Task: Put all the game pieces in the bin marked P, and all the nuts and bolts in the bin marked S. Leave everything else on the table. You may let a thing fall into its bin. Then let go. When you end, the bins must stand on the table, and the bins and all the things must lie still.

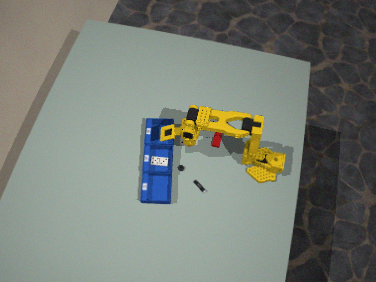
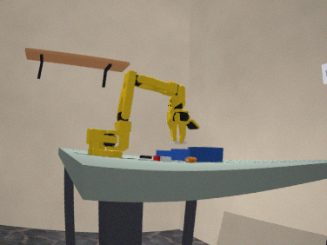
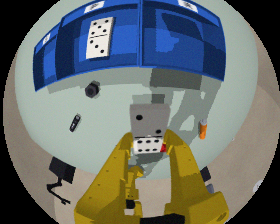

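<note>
My gripper (image 2: 178, 142) (image 3: 150, 136) is shut on a domino (image 3: 149, 121), a white tile with black dots, held above the table in front of the bins. Another domino (image 1: 160, 161) (image 3: 100, 38) lies in the middle blue bin (image 1: 158, 170) (image 3: 127, 45). The blue bin at the right of the wrist view (image 3: 202, 45) holds no visible piece; the blue bin at the other end (image 1: 157, 189) (image 3: 48, 62) also shows none. The bin letters are too blurred to read. A dark nut (image 1: 181, 168) (image 3: 92, 89) lies on the table beside the bins.
A small black elongated thing (image 1: 200, 186) (image 3: 75, 122) lies below the nut in the wrist view. A red block (image 1: 216, 140) (image 2: 156, 158) lies under the arm, mostly hidden in the wrist view. An orange cylinder (image 2: 190, 159) (image 3: 203, 129) lies right of the gripper in the wrist view.
</note>
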Controlling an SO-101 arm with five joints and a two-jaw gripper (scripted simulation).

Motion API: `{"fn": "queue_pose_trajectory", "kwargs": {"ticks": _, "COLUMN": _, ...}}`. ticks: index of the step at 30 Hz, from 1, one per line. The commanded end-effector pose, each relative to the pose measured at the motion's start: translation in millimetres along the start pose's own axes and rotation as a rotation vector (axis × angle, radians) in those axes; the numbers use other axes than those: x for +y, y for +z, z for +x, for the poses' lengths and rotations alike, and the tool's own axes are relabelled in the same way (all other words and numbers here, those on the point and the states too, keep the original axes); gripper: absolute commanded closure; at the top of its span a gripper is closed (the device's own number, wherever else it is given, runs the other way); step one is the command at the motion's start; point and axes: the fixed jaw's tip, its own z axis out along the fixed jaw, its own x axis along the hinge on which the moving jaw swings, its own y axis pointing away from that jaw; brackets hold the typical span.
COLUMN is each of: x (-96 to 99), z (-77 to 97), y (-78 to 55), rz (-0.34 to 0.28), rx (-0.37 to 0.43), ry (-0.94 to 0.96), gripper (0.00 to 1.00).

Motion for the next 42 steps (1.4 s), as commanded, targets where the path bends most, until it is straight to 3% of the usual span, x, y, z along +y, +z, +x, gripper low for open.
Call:
{"fn": "queue_pose_trajectory", "kwargs": {"ticks": 1, "x": 1.1, "z": -7.0, "y": -7.5, "rz": 0.007, "rx": -0.041, "ry": 0.002, "gripper": 1.00}}
{"fn": "queue_pose_trajectory", "kwargs": {"ticks": 21, "x": 14.5, "z": -31.1, "y": -18.3, "rz": 0.008, "rx": -0.100, "ry": 0.003, "gripper": 1.00}}
{"fn": "queue_pose_trajectory", "kwargs": {"ticks": 42, "x": 20.7, "z": -42.9, "y": -19.0, "rz": 0.007, "rx": -0.130, "ry": 0.003, "gripper": 1.00}}
